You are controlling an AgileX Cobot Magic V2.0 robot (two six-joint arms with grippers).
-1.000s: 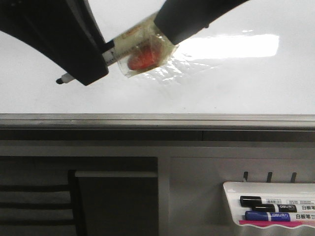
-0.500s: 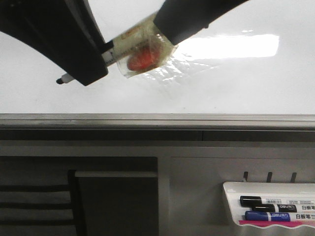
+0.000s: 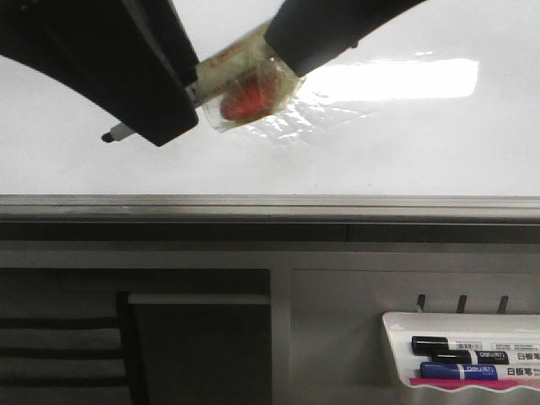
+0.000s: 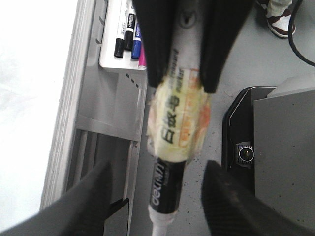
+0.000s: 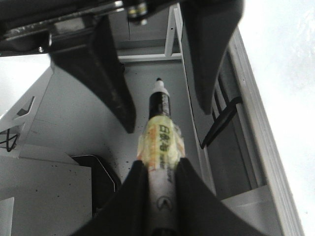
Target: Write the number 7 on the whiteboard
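- Your right hand [image 5: 158, 169] grips the taped marker [image 3: 221, 80]; your left hand [image 4: 156, 204] is spread open around its tip end.
- The marker's long axis slants across the whiteboard [image 3: 405, 152], tip toward the left hand's side.
- No number 7 shows on it yet.

- My front camera faces forward, close to the glossy white whiteboard [image 3: 405, 143] with its grey edge rail.
- Both my wrist cameras look along their tools, sharing the tape-wrapped black marker [image 4: 170, 162] up close.
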